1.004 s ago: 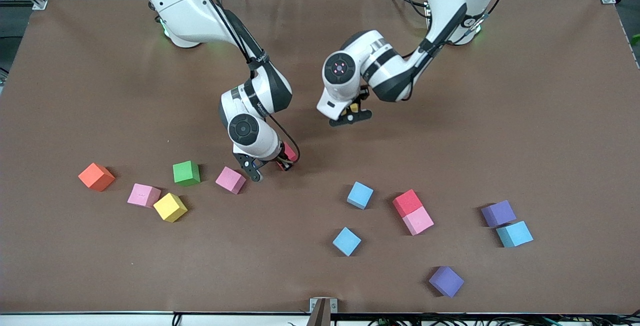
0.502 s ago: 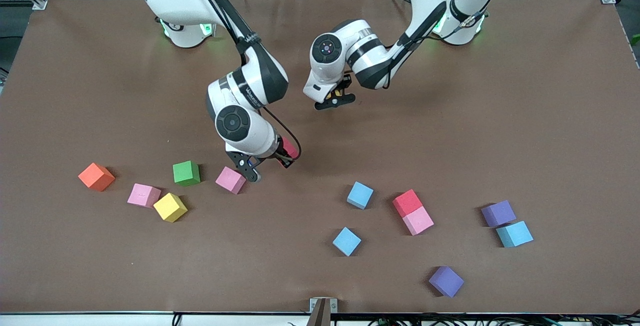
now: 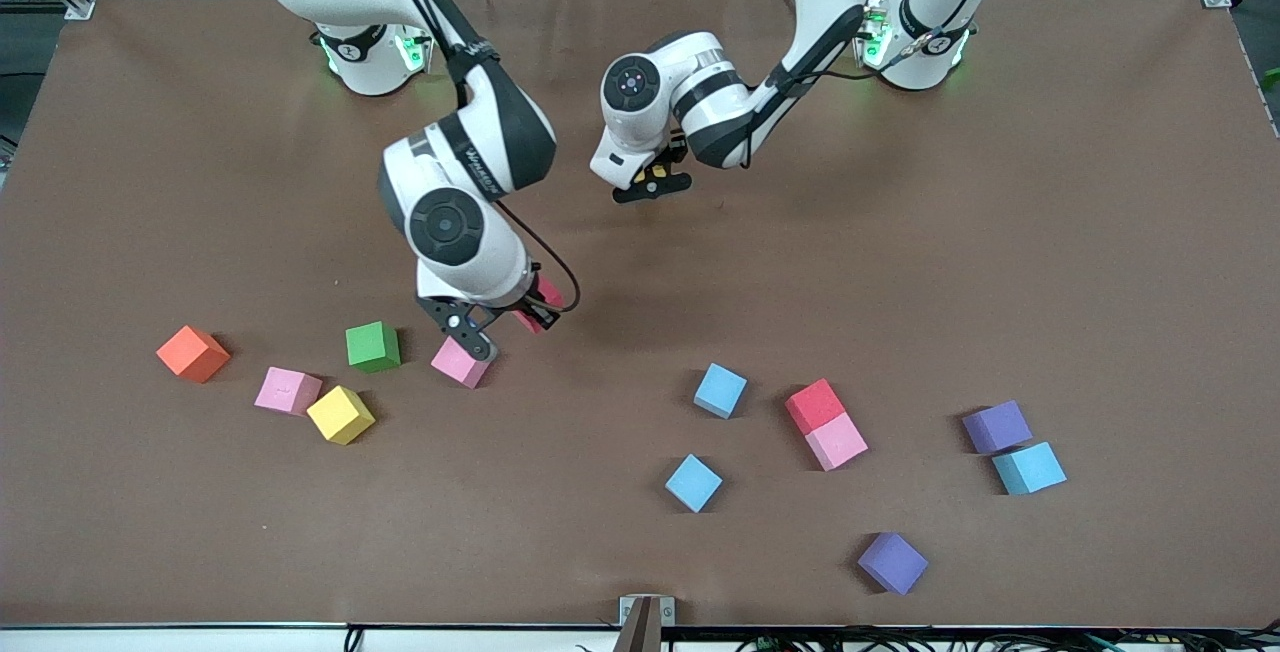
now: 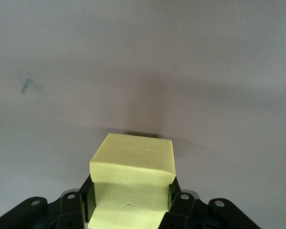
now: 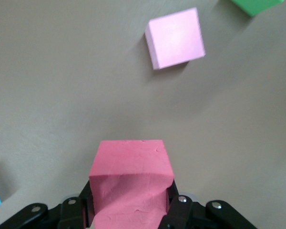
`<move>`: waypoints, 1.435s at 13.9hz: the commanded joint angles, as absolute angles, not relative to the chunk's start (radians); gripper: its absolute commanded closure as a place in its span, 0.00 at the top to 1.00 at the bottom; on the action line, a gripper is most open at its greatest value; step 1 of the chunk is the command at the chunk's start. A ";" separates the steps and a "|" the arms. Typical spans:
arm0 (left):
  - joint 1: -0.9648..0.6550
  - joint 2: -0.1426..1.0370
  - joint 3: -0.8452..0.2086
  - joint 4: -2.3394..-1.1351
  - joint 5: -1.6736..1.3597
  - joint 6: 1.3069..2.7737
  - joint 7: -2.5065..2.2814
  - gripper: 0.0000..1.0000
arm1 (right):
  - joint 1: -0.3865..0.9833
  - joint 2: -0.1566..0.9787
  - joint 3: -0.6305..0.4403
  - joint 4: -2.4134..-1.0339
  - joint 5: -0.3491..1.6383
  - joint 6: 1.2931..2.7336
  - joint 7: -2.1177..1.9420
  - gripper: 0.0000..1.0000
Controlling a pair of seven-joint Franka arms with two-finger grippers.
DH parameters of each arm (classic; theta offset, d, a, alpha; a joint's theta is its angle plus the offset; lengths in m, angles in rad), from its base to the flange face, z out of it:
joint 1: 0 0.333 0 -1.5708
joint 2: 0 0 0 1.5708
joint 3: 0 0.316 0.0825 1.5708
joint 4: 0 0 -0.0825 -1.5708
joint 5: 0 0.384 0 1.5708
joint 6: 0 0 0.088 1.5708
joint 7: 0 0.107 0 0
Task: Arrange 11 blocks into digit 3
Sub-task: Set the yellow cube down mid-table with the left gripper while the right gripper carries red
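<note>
My right gripper is shut on a deep pink-red block and holds it in the air over the table beside a pink block. The held block fills the jaws in the right wrist view, with the pink block on the table below. My left gripper is shut on a pale yellow block above bare table near the robots' bases. The other blocks lie scattered, and no numeral-shaped cluster shows.
Toward the right arm's end lie an orange block, a pink, a yellow and a green. Toward the left arm's end lie three light blue blocks, a touching red-pink pair, and purple ones.
My right gripper has moved toward the right arm's end with its block, closer to the pink block. My left gripper has moved toward the robots' bases with the yellow block.
</note>
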State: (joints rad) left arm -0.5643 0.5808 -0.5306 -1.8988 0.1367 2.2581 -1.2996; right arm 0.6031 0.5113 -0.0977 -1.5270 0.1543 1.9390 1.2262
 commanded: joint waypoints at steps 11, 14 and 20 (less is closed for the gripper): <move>-0.615 0.626 -0.529 -1.908 0.267 2.299 -1.410 0.63 | 0.514 0.341 -0.094 -1.670 0.195 1.891 1.428 0.00; -0.617 0.614 -0.531 -1.902 0.267 2.289 -1.407 0.92 | 0.509 0.286 -0.080 -1.791 0.195 1.951 1.546 0.00; -0.589 0.502 -0.532 -1.875 0.261 2.184 -1.397 0.96 | 0.509 0.158 0.030 -2.089 0.196 2.195 1.689 0.00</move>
